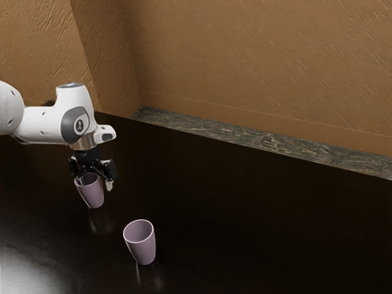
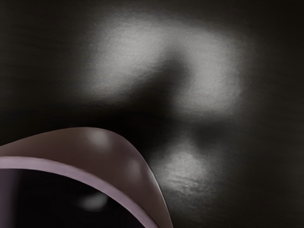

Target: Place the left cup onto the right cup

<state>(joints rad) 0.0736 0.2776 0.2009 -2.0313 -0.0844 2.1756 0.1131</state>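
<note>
Close together: left cup [image 1: 91, 192]; second cup [image 1: 140, 241]

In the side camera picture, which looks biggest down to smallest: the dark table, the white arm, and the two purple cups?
1. table
2. white arm
3. left cup and right cup: about alike. The right one seems nearer the camera, so I won't rank them.

The white arm [image 1: 38, 121] comes in from the exterior view's left, its forearm lying nearly level. At the wrist it bends so that the hand points straight down. The black gripper [image 1: 92, 177] hangs under the grey flange. Its fingers [image 1: 109, 179] stand fairly wide apart, one inside a cup [image 1: 90, 191] and the other outside it, to the right, and do not yet press on its rim.
</note>
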